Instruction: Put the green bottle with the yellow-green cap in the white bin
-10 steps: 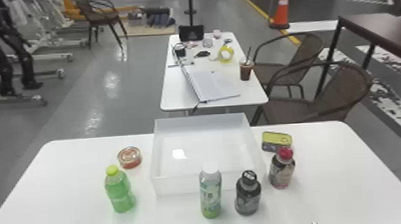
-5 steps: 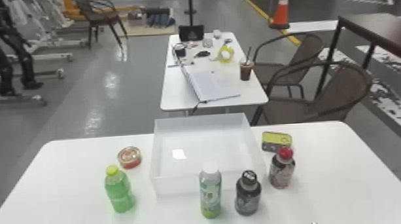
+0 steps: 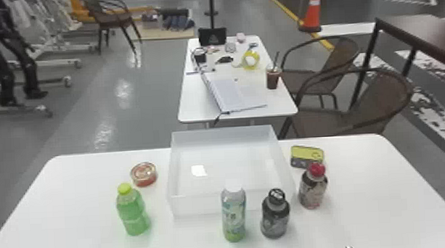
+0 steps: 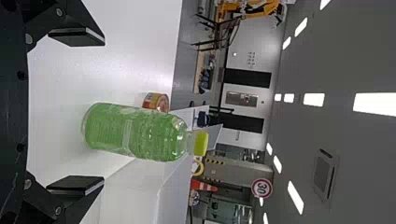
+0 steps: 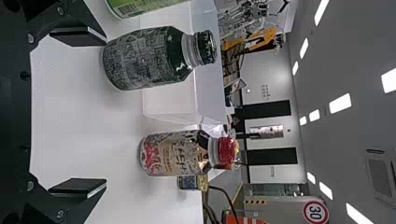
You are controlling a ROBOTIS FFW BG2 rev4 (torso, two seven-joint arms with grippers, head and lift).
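- Green plastic bottle with the yellow-green cap (image 3: 132, 212): upright on the white table (image 3: 69, 198), at eight o'clock from the rectangular, frosted white plastic bin (image 3: 197, 205). Looks well filled, so probably fairly heavy; the smooth wall should give slightly and might slip, but hardly break. Best held mid-body, below the shoulder, with moderate pressure.
- Left gripper (image 4: 103, 111): at seven o'clock from the bottle, fingers spread wide, holding nothing. The left wrist view shows the bottle's side profile, sloping shoulder and narrow neck; the head view, looking down, gives the gap to the bin better.
- Small round red tin (image 3: 143, 174): at nine o'clock from the bin, just beyond the bottle.
- Right gripper (image 5: 106, 112): at five o'clock from the bin, fingers wide apart and unloaded. The right wrist view shows the red-capped bottle's (image 5: 180, 153) pale label more clearly than the head view.
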